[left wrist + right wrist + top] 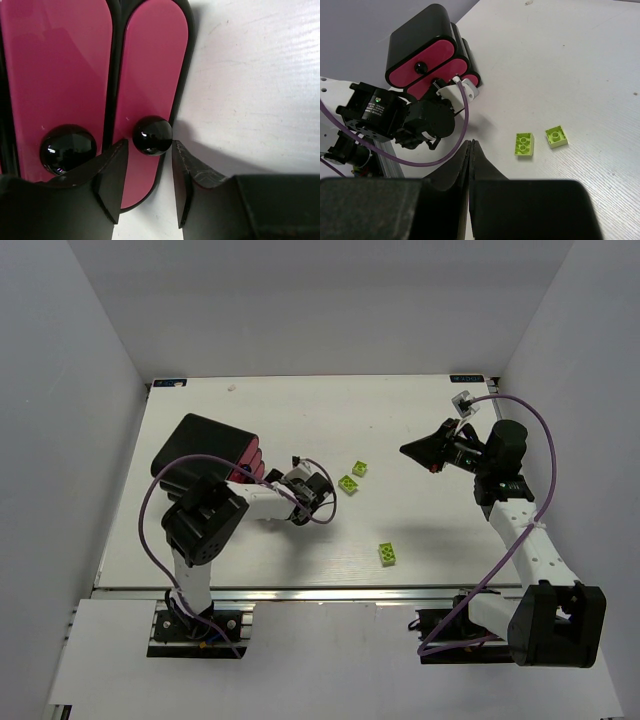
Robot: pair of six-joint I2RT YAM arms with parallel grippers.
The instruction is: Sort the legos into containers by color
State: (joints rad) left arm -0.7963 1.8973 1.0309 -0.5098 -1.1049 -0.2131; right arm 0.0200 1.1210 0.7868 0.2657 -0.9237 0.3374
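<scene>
Legos [347, 483] in lime green, three that we can count, lie loose on the table [420, 420] to the right of the black cabinet [200, 440]. Two sit close together and one lies apart, nearer the arm bases. None is held, and we see none inside a drawer.

The left fingers [112, 170] stand narrowly parted on either side of the round black knob [152, 135] of one pink drawer [155, 60]; we cannot tell whether they touch it. The right fingers [457, 170] are pressed together on nothing, over the table and well apart from the cabinet.

We judge the step in hand to be opening that drawer, and the risks gather there. The knob is glossy and rounded, so a light pinch may slide off once a pull begins. Nothing braces the cabinet, so it may drag across the table toward the Legos instead of giving up the drawer. A second knob [67, 149] sits just beside one finger, and a small sideways drift could catch the wrong drawer.
</scene>
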